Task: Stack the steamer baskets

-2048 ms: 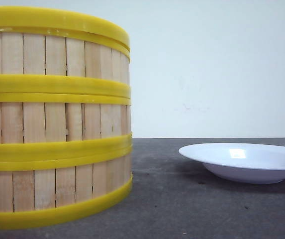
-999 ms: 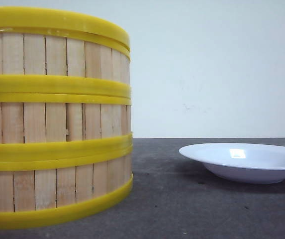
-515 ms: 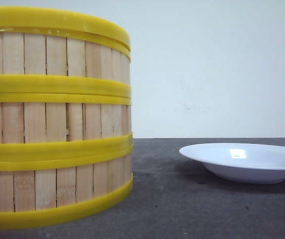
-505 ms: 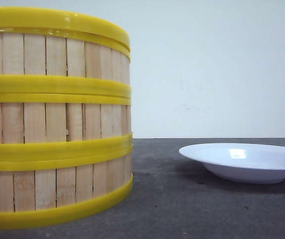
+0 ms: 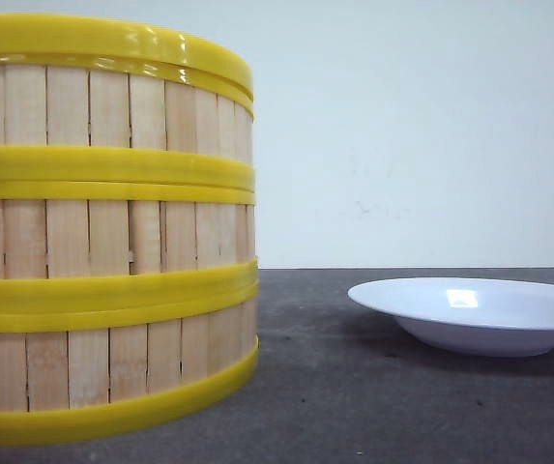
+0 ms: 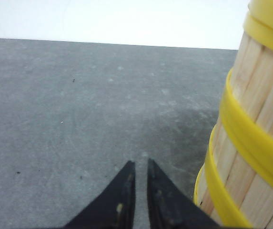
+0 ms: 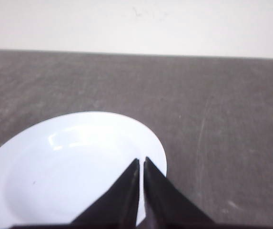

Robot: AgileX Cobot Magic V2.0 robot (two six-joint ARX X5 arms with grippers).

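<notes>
Three steamer baskets (image 5: 102, 232) of pale wooden slats with yellow bands stand stacked one on another at the left of the front view, their left side cut off by the frame. In the left wrist view the stack (image 6: 250, 138) rises close beside my left gripper (image 6: 138, 163), which is shut with nothing between its fingers and hangs over bare table. My right gripper (image 7: 141, 160) is shut and empty, its tips over the rim of a white plate (image 7: 69, 167). Neither gripper shows in the front view.
The white shallow plate (image 5: 475, 314) sits on the dark grey table (image 5: 354, 406) to the right of the stack. A pale wall runs behind the table's far edge.
</notes>
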